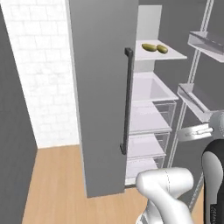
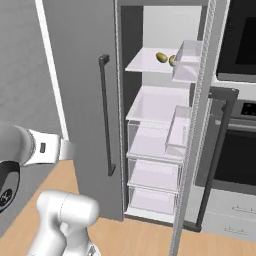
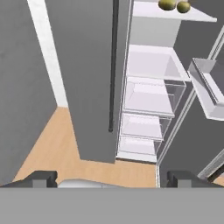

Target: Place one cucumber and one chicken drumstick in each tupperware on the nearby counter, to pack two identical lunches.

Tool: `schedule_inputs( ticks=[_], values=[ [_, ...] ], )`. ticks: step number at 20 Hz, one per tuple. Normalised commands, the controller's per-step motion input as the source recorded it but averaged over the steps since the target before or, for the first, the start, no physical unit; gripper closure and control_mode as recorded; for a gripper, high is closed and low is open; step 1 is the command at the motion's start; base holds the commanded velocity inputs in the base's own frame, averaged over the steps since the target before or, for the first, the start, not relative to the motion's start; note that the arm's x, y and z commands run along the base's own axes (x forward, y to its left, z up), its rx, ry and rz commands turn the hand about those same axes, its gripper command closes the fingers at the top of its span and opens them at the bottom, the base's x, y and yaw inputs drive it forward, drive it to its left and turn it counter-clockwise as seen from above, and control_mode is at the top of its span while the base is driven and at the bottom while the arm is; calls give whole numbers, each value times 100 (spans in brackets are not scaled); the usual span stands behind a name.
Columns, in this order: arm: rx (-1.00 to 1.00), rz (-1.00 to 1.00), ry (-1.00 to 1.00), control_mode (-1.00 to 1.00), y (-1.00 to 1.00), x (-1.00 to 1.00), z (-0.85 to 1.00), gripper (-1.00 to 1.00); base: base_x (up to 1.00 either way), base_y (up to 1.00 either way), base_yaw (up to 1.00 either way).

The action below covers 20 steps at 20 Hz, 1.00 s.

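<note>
On the top fridge shelf point(image 1: 168, 53) we see two cucumbers point(image 1: 149, 47), lying side by side and touching or nearly so. From the left they read as elongated yellow-green pieces; from the right they look rounder, and the one further right is partly hidden behind a door bin point(image 2: 189, 61). The hand view catches them at its top edge, where they are cut off, so we cannot be sure of their full shape from there.

Below that shelf we see a second white shelf point(image 2: 156, 104), then clear drawers point(image 2: 152, 140) stacked down to the floor. The fridge's right door point(image 2: 200, 125) stands open, its edge toward us, with bins on its inner face. The left door point(image 1: 100, 96) is closed, a long dark handle point(image 1: 127, 100) running down its right side. To the right of the fridge we see a dark oven point(image 2: 240, 150) with a bar handle, and white drawers beneath it.

Our gripper point(image 3: 111, 179) hangs well apart from the shelves, facing the fridge from high up over the wooden floor point(image 1: 57, 183). Its two dark fingertips point(image 3: 41, 178) sit far apart at the bottom corners of the hand view, so the jaws are spread wide with nothing between them. A white brick wall point(image 1: 39, 65) shows to the left of the fridge.
</note>
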Motion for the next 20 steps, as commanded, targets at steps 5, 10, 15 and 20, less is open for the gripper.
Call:
schedule_inputs(
  ticks=[5,10,15,20],
  values=[
    [0,0,0,100,0,0,0,-100,89,9,-24],
    [0,0,0,100,0,0,0,-100,72,-8,-17],
    [0,0,0,100,0,0,0,-100,66,-3,-19],
    [0,0,0,100,0,0,0,-100,19,-35,-17]
  ],
)
